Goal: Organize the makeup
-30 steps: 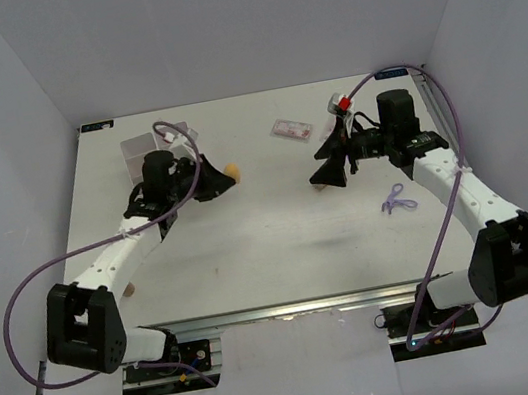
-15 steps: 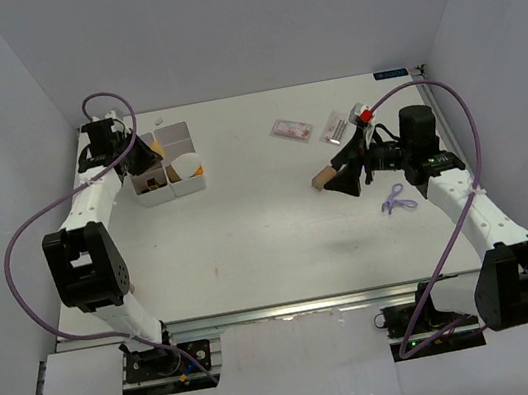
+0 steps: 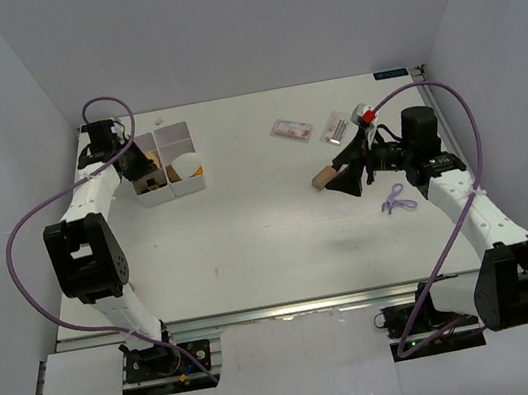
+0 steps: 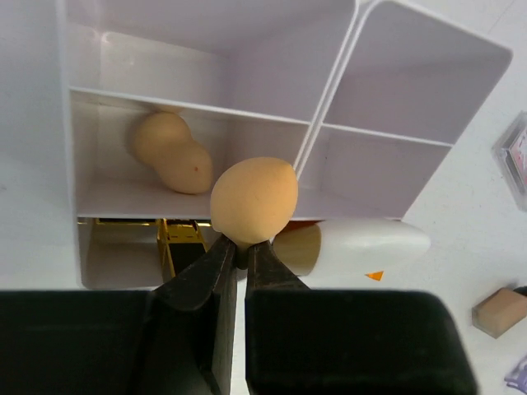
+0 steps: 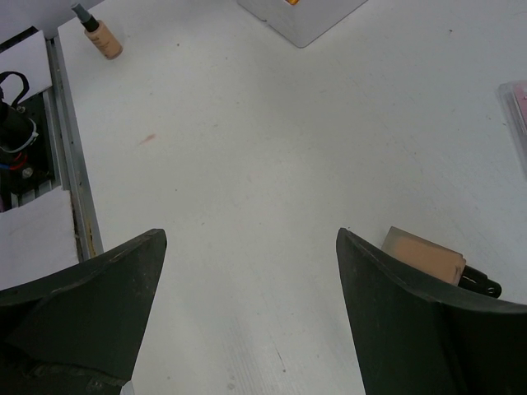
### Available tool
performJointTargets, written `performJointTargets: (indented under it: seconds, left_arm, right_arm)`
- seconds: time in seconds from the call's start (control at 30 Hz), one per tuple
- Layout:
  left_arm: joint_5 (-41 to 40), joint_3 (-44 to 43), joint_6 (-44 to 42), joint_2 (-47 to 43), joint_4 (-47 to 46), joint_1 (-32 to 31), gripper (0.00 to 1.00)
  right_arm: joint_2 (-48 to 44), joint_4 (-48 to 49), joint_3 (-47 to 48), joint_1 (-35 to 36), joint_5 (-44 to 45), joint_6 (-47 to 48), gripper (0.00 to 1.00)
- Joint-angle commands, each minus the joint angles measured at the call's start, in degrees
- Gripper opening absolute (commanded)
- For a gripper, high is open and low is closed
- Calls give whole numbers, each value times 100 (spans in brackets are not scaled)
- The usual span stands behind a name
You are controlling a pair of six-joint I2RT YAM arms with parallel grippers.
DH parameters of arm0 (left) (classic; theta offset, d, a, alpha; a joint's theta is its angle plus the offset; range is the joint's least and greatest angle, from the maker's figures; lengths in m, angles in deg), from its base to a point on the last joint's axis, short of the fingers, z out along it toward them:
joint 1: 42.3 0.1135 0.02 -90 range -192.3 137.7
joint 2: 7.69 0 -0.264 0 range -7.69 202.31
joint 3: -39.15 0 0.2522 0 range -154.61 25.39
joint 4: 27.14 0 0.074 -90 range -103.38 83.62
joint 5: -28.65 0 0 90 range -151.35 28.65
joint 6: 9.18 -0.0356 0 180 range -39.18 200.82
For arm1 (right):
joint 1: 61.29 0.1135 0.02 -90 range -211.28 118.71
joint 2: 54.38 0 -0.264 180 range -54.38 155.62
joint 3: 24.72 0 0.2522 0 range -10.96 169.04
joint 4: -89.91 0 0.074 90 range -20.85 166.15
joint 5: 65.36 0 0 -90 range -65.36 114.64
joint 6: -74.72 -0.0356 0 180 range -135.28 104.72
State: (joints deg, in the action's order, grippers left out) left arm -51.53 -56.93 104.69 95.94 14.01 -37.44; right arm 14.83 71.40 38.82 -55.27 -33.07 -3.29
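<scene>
My left gripper [image 4: 243, 247] is shut on the narrow end of a beige egg-shaped sponge [image 4: 254, 200], held over the white compartmented box [image 4: 329, 123]. A second sponge [image 4: 169, 152] lies in a middle compartment. A black-and-gold lipstick [image 4: 177, 240] and an orange white-capped tube [image 4: 354, 245] lie in the near compartments. From above, the left gripper [image 3: 142, 162] is at the box [image 3: 172, 132], far left. My right gripper [image 5: 247, 234] stands open over bare table, with a tan black-capped bottle [image 5: 424, 255] just outside its right finger. Two clear packets [image 3: 291, 130] [image 3: 336, 128] lie beyond.
A purple loop [image 3: 396, 199] lies by the right forearm. In the right wrist view, another tan bottle [image 5: 99, 34] lies near the metal rail [image 5: 70, 156] at the table's front edge. Grey walls close in the table on three sides.
The left arm has swung from mid-table out to the far-left box, carrying the sponge. The right gripper shifted slightly right and has stayed open.
</scene>
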Motion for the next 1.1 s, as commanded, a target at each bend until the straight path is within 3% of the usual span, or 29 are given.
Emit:
performJointTargets:
  seconds: [0.0,0.6,1.07]
  left_arm:
    - [-45,-320,359,35,-14,194,0]
    - [1411,487,3996,-267,-598,568,8]
    - [995,778,4800,-484,-953,648,11]
  right_arm:
    - [-83,283,-56,-66,-154,-22,90]
    - [-102,387,-127,-173,-252,-102,90]
    - [-171,405,-179,-267,-364,-162,90]
